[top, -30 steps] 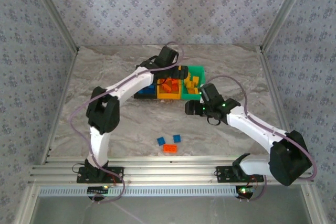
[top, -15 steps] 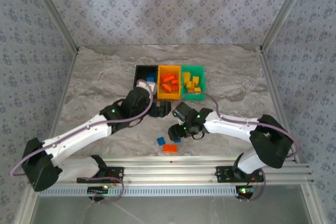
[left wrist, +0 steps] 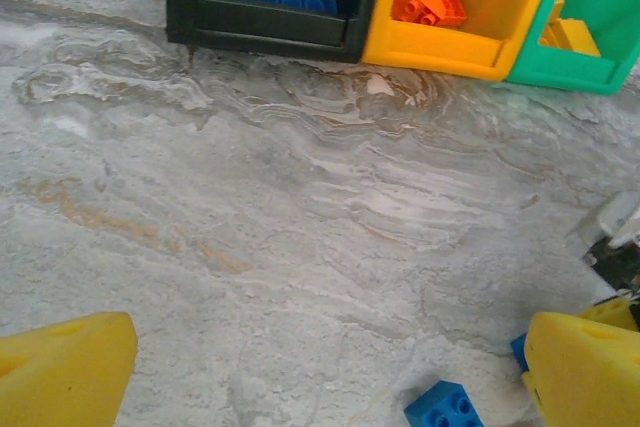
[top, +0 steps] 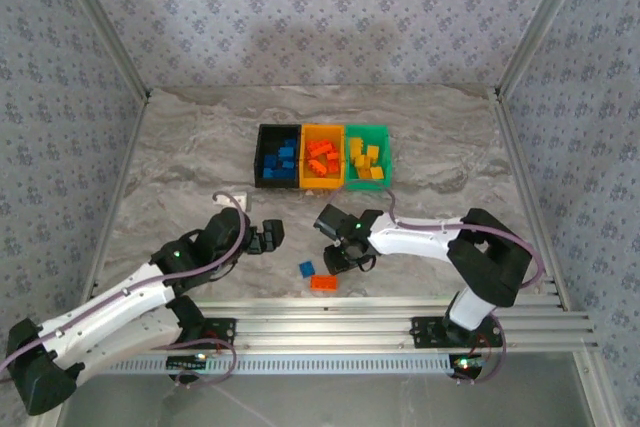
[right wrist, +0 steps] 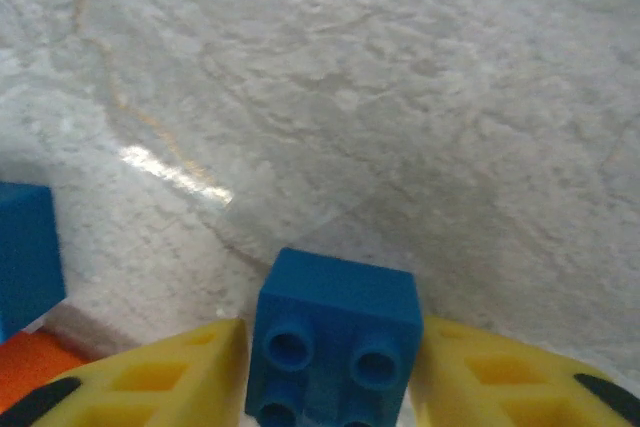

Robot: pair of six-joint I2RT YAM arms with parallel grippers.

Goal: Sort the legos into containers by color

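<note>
In the right wrist view the bottom edge cuts off the blue brick point(right wrist: 335, 342), and the left edge a second blue brick point(right wrist: 25, 252). In the left wrist view the top edge cuts the bins point(left wrist: 450, 47).

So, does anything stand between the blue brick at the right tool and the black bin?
Nothing visible does. The blue brick sits in the right tool, and only bare table lies between it and the black bin. The left tool hangs open, left of that path.
</note>
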